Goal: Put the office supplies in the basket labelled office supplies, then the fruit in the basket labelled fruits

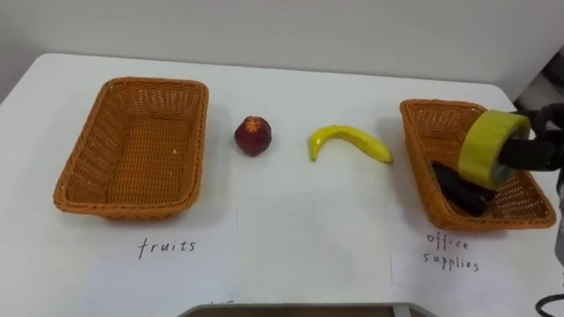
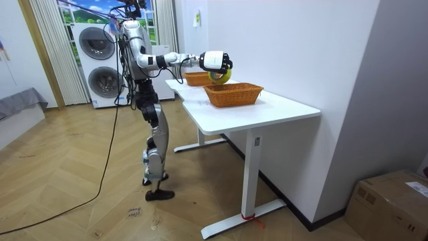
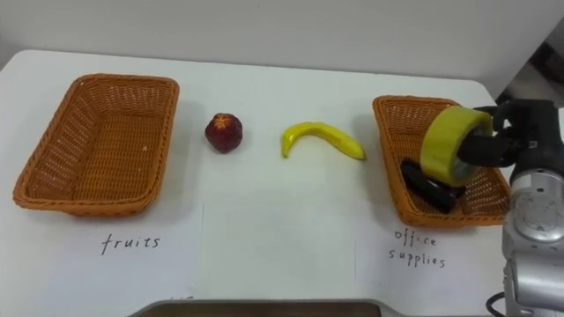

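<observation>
My right hand (image 1: 534,155) is shut on a yellow tape roll (image 1: 487,146), holding it tilted just above the right wicker basket (image 1: 416,115). A black office item (image 1: 460,187) lies inside that basket under the roll. A yellow banana (image 1: 349,141) and a red apple (image 1: 253,135) lie on the white table between the baskets. The left wicker basket (image 1: 130,208) has nothing in it. In the room view the robot stands at the table's long front side with its right arm stretched out, hand (image 2: 212,60) over the near basket (image 2: 234,94).
Handwritten paper labels lie in front of each basket (image 1: 167,247) (image 1: 451,253). The grey rim of a cut-out shows at the near table edge. The table's right edge runs close beside the right basket. Washing machines (image 2: 100,63) stand behind the robot.
</observation>
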`<state>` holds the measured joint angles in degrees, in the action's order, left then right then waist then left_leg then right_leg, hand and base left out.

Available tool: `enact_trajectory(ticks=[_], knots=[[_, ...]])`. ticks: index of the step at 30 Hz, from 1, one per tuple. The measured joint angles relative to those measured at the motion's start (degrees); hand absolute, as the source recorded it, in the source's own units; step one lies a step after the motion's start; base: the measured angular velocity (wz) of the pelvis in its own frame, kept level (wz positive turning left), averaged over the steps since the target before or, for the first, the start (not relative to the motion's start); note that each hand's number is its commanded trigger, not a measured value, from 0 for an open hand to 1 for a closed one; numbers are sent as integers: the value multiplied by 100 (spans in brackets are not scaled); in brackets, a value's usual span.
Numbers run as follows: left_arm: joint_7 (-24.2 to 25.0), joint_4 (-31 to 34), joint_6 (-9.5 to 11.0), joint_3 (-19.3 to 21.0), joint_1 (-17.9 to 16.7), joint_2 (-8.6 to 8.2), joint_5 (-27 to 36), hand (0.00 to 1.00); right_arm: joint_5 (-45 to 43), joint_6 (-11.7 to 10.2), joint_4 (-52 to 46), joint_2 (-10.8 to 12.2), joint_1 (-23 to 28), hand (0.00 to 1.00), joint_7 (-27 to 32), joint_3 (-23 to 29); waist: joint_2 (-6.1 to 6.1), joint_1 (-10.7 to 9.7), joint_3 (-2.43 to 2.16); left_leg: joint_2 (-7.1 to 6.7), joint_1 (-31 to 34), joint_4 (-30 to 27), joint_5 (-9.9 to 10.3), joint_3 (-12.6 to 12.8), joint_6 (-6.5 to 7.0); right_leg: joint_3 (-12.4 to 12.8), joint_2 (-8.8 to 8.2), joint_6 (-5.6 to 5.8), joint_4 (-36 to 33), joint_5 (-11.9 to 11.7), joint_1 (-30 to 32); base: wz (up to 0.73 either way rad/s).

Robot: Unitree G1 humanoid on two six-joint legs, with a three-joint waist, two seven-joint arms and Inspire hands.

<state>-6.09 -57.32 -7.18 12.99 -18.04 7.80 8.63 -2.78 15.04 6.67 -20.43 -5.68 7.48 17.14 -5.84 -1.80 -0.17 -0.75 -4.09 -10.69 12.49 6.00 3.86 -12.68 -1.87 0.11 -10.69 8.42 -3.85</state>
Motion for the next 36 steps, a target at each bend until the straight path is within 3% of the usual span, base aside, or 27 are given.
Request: enact_trajectory(ticks=[5,6,8,9,27,36], knots=[[5,0,-2,-100,2,1,1,0,-10,0,0,0,0,100,-14,-1,-9,-4,-1,-1,0,-1,0,0,0,3,3,0,-1,0,0,0],[5,0,-2,-100,2,1,1,0,-10,0,1,0,0,96,-14,-1,-10,-4,-1,-1,-1,-1,0,0,0,3,3,0,0,0,0,0],[6,0,-4,-120,2,2,11,0,-9,0,1,0,0,40,-15,-3,-11,-1,-1,-1,-1,-1,0,0,0,3,3,0,0,0,0,0],[6,0,-4,-126,2,2,22,0,-9,0,1,0,0,0,-15,-4,-10,1,-1,-1,-2,-1,0,0,0,3,2,0,0,0,0,0],[59,0,-48,-139,26,32,77,0,-243,2,-1,-7,0,0,-346,-12,-74,36,-25,-1,-47,1,0,15,0,42,4,0,-7,0,-15,0],[60,0,-48,-140,28,32,77,0,-251,2,-1,-7,0,0,-387,-12,-55,47,-12,-1,-46,1,0,15,0,48,9,0,-7,0,-5,0]])
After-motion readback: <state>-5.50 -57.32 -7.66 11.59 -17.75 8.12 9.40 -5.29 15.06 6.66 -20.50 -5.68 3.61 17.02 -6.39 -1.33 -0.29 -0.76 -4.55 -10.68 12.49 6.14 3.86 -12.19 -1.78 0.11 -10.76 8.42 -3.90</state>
